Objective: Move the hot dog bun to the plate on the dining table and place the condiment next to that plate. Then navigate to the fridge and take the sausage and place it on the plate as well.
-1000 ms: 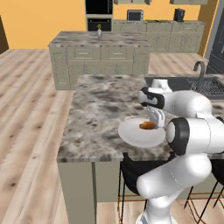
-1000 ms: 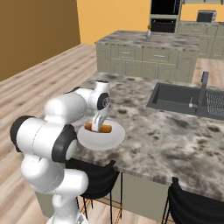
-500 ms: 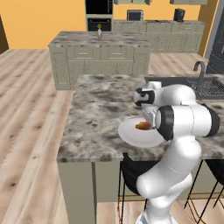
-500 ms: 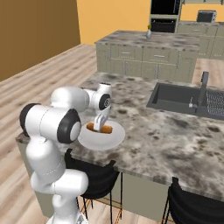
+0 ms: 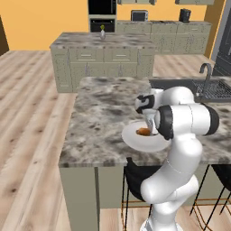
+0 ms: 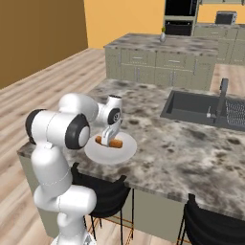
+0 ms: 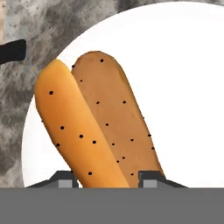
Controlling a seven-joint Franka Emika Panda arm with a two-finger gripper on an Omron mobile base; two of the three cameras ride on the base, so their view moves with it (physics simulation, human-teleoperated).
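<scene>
Jaws straddle bun (image 7: 100,127) on plate (image 6: 98,153), marble counter (image 5: 103,117).

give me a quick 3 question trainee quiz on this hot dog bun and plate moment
1. True or false: the hot dog bun lies over the white plate.
2. What sits between the gripper fingertips? A) a condiment bottle B) the bun C) a sausage
3. Fill in: right of the plate in the right base view, a ____ is set into the counter.

Key
1. True. In the hand view the bun has the plate behind it, and both base views show it on the plate.
2. B. The fingertips stand at either side of the bun's middle.
3. sink.
</scene>
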